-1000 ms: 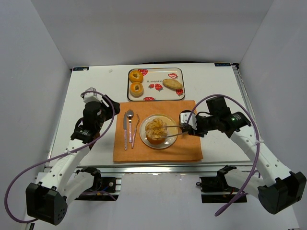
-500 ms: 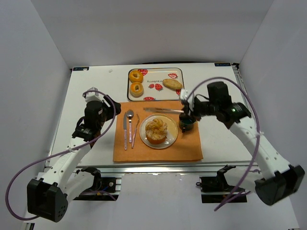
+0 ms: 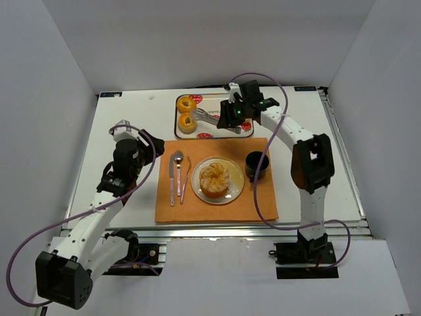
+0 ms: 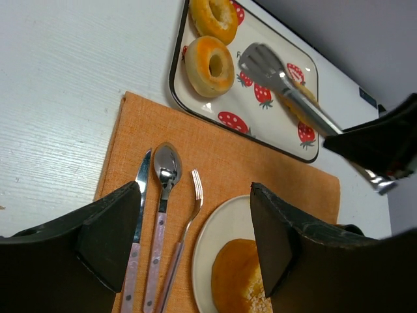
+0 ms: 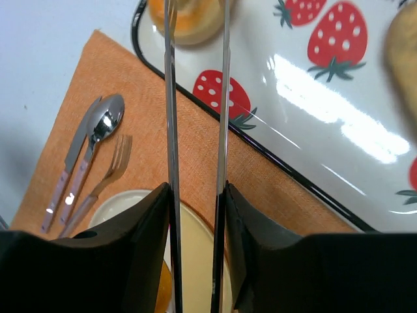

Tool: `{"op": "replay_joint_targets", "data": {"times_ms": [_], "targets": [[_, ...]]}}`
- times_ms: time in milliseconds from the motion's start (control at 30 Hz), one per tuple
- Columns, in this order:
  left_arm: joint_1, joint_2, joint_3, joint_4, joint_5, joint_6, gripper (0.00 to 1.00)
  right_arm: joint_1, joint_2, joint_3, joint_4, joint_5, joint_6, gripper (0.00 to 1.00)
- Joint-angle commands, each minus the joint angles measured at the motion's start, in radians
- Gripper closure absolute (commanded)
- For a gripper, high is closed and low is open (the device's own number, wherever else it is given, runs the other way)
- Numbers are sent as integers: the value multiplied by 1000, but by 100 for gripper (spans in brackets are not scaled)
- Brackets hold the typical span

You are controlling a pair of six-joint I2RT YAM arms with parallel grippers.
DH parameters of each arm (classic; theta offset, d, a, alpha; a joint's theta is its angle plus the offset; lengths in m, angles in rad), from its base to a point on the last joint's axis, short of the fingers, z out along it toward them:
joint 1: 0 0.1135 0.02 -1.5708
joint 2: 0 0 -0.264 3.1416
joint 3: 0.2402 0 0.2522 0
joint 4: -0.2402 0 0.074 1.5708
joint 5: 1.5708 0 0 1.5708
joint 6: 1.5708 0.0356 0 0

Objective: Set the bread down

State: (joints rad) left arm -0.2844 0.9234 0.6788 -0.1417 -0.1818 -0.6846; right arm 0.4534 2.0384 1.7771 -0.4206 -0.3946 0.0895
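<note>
Top view, right gripper (image 3: 235, 113): you have its fingers clamped on the tongs (image 3: 209, 117), whose long arms reach out over the strawberry tray (image 3: 214, 95).
Top view, bread: the near bagel (image 3: 187, 122) and far bagel (image 3: 187, 104) lie flat just past the tongs' heads. Both are round rings with no long axis.
Top view, on the near side of the gripper: a bun (image 3: 214, 179) sits on a plate (image 3: 235, 191), with a dark cup (image 3: 256, 166) beside it.
Left wrist, left gripper (image 4: 194, 222): your fingers are spread wide and hold nothing.
Left wrist, ahead: the knife (image 4: 138, 215), spoon (image 4: 164, 189) and fork (image 4: 189, 208) lie parallel on the orange mat (image 4: 260, 163).
Right wrist, tongs: the two arms run straight ahead with a narrow gap between them, and their tips are out of frame.
Right wrist, bread: the glossy golden near bagel sits at the far end of the arms, and you cannot tell whether they touch. A tan roll (image 5: 405, 39) shows only an edge at the right, so its axis is unclear.
</note>
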Motion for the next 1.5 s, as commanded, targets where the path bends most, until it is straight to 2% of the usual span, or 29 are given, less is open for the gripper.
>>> {"op": "replay_joint_targets", "data": {"times_ms": [0,367,833,933,1067,1200,1300,1367,1433,1467], "targets": [[5,-40,1,7,-28,-29,23,-10,25,97,28,5,157,57],[5,-43,5,-24,-42,-40,23,-22,91,56,54,-53,233,50],[5,-66,7,-50,-57,-50,24,-24,140,27,69,-88,337,52],[5,-66,8,-52,-58,-55,24,-22,146,24,77,-110,360,59],[5,-66,11,-47,-56,-59,24,-36,117,1,101,-161,389,81],[5,-63,21,-41,-54,-55,24,-79,39,-31,135,-234,409,94],[5,-58,25,-30,-48,-47,24,-123,-46,-48,135,-353,353,98],[5,-54,33,-22,-44,-35,24,-143,-119,-79,88,-412,238,100],[5,-51,42,-18,-38,-27,24,-159,-167,-94,-18,-478,62,100],[5,-49,44,-13,-35,-20,24,-162,-216,-102,-173,-486,-175,100]]}}
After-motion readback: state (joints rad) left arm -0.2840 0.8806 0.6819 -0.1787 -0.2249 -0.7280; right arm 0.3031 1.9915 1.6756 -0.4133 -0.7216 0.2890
